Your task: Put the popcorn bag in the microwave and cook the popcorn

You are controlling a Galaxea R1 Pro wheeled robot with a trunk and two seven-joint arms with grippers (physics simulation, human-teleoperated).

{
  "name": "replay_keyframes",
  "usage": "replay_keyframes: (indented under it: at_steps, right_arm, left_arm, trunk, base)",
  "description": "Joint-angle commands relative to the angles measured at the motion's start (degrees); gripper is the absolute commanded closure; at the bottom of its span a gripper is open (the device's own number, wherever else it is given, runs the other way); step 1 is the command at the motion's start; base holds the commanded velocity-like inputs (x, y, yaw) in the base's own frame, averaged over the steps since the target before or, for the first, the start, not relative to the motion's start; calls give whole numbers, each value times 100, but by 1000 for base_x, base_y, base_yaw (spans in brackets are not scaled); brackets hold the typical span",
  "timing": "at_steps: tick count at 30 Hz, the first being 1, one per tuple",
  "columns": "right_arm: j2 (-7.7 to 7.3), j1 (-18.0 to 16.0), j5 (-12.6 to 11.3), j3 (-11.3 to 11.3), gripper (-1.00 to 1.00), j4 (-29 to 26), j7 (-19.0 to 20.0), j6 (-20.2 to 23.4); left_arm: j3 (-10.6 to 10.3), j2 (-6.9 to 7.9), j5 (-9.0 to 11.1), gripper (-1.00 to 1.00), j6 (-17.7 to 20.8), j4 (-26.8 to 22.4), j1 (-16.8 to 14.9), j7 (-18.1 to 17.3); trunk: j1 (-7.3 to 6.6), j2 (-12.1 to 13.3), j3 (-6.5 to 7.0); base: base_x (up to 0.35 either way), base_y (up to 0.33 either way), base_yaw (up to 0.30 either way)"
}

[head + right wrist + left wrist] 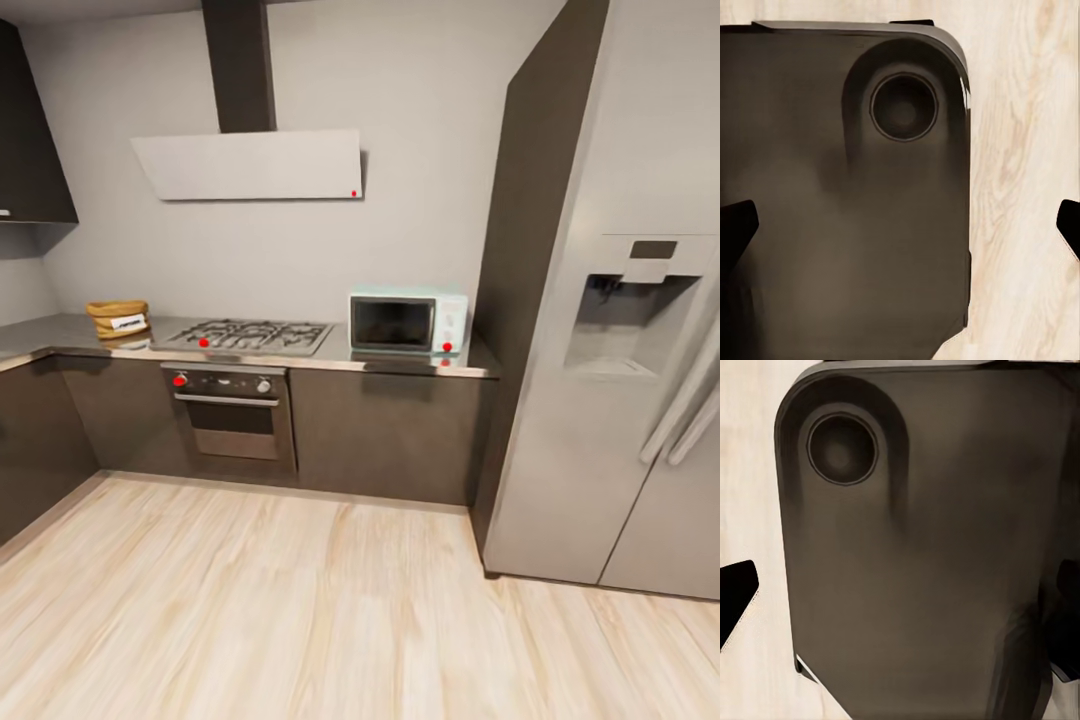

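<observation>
The popcorn bag [118,320], a tan sack with a white label, stands on the grey countertop [330,362] at the far left, beside the hob. Further right on the same counter sits the pale mint microwave [406,323], its dark glass door closed and a red mark low on its knob panel. The popcorn itself is too small to make out. My left gripper [900,607] and right gripper [900,225] hang open over the robot's dark base and the wood floor, black fingertips [735,225] wide apart with nothing between them.
A steel gas hob [250,335] lies between bag and microwave, with a built-in oven [232,410] below and a range hood [250,165] above. A tall steel fridge [620,400] stands at the right. Dark cabinets [35,440] run along the left wall. Wood floor [300,600] stretches ahead.
</observation>
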Motion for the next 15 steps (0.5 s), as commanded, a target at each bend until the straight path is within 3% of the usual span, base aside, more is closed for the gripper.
replay_keyframes:
  at_steps: [1, 15]
  right_arm:
    - [0, -1, -8, -16, -100, 2, -5, -26]
    - [0, -1, -8, -16, -100, 8, -5, -26]
  left_arm:
    - [6, -1, 13, -100, -4, -3, 0, 5]
    - [6, 2, 5, -100, -13, -3, 1, 5]
  trunk:
    - [3, -2, -4]
    - [3, -2, -4]
  base:
    - [326, 0, 0]
    - [326, 0, 0]
